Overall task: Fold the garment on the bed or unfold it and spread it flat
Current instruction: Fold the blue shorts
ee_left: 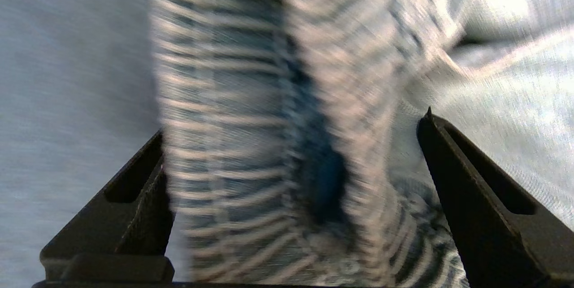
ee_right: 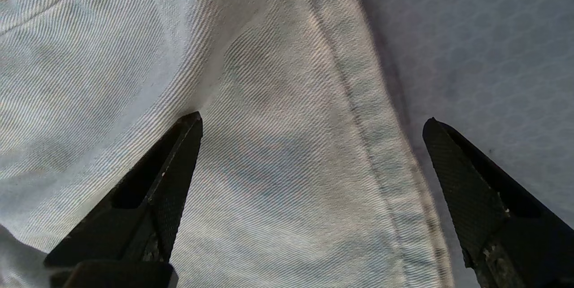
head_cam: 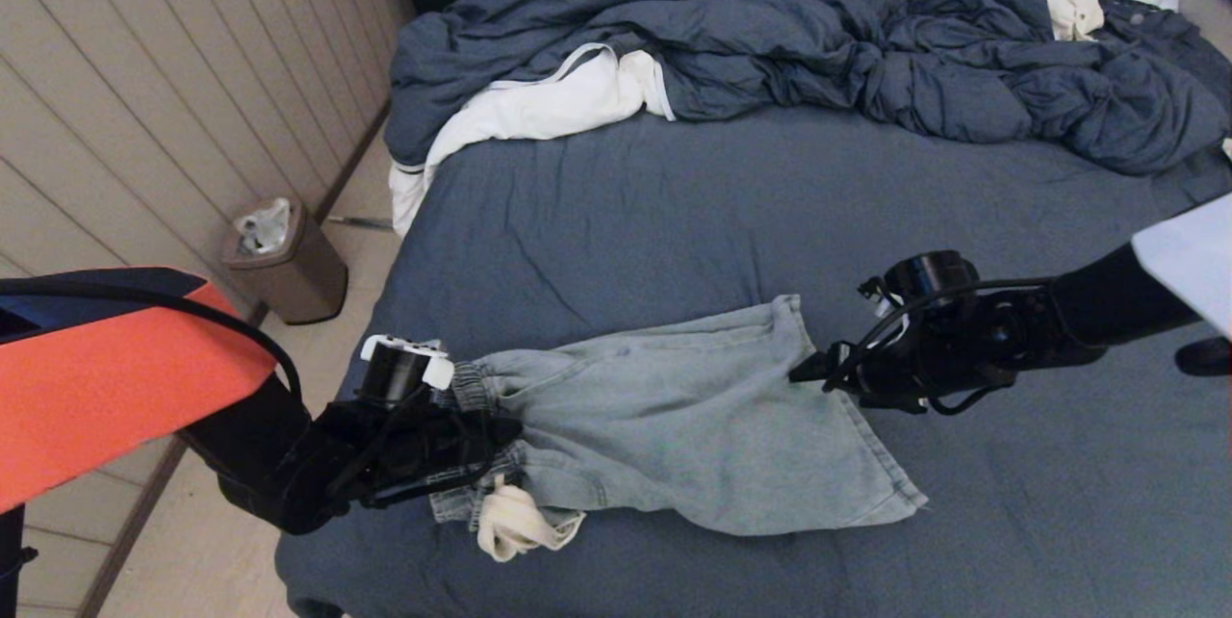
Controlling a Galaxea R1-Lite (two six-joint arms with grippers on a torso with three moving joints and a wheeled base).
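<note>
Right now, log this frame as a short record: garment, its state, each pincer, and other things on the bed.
garment: pale blue denim shorts
state: lying folded on the dark slate-blue bed sheet, elastic waistband at robot's left
left pincer: open, straddling the waistband
right pincer: open, over the leg hem
other things: rumpled dark blue duvet, white garment

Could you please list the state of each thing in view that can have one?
shorts: lying on the bed, folded.
left end effector: open, straddling the waistband.
right end effector: open, over the leg hem.
duvet: bunched up.
bin: open.
</note>
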